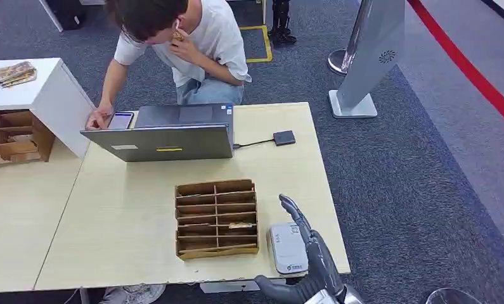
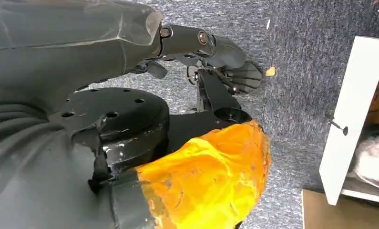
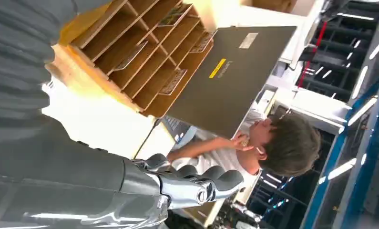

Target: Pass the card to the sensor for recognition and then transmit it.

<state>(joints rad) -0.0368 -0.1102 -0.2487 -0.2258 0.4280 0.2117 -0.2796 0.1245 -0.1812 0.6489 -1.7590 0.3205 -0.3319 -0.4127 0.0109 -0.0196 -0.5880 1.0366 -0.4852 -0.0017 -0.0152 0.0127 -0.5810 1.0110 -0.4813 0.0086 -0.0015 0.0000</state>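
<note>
Head view: my right hand hovers spread and empty beside the sensor at the table's near edge; left hand hangs empty. No card picked yet, I judge.

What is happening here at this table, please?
A humanoid robot's right hand is raised over the white sensor near the table edge, fingers spread, holding nothing. Beside it stands a wooden card organizer with cards in several slots. Across the table, a person behind a laptop touches a phone. The left hand hangs over carpet.
</note>
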